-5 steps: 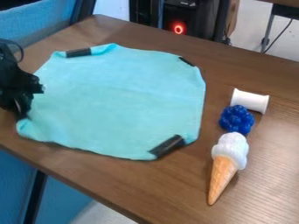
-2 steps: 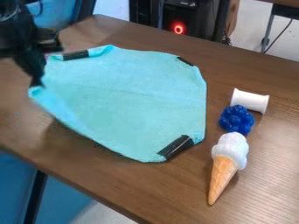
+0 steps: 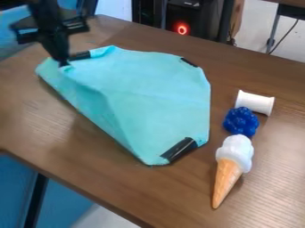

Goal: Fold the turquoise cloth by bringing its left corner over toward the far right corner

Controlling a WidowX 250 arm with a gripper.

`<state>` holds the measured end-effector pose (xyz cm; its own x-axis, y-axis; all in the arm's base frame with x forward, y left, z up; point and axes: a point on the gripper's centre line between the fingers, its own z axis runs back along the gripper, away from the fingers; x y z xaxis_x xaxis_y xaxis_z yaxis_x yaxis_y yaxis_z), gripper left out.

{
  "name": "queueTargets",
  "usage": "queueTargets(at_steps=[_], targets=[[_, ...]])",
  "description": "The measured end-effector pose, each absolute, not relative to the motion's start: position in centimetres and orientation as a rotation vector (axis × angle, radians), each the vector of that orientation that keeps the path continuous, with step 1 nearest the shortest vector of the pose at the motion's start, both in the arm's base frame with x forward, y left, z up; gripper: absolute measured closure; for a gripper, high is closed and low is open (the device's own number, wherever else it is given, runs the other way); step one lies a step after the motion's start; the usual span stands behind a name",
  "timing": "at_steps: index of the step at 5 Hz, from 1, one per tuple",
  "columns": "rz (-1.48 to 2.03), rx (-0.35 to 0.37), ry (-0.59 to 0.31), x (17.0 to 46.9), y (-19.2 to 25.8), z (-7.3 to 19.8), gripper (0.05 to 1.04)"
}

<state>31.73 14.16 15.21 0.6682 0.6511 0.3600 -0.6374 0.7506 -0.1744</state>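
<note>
Black two-finger claw (image 3: pixel 63 65), seemingly grasping a raised fold of the thin turquoise fabric cloth (image 3: pixel 164 91), near the brown wooden desk's (image 3: pixel 83 151) far-left corner. Low, slow draw advisable; a high tug could skew the whole cloth.

Finding: partial concealment, edge cut-offs and blur.
Arm (image 3: pixel 45 6) cut off by top edge; gripper (image 3: pixel 62 63) blurred, obscuring left end of the upper-left black strip (image 3: pixel 81 55). Tabletop beneath cloth (image 3: pixel 161 89) hidden. Table (image 3: pixel 268 178) cut off at left, right and bottom; black case (image 3: pixel 199 22) cut off at top, its print too small to read.
</note>
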Motion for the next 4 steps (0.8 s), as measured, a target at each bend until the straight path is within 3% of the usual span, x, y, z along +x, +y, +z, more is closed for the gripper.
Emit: queueTargets(at_steps=[4], targets=[[0.755,-0.06,-0.421,43.2,8.1,16.8,1.028]])
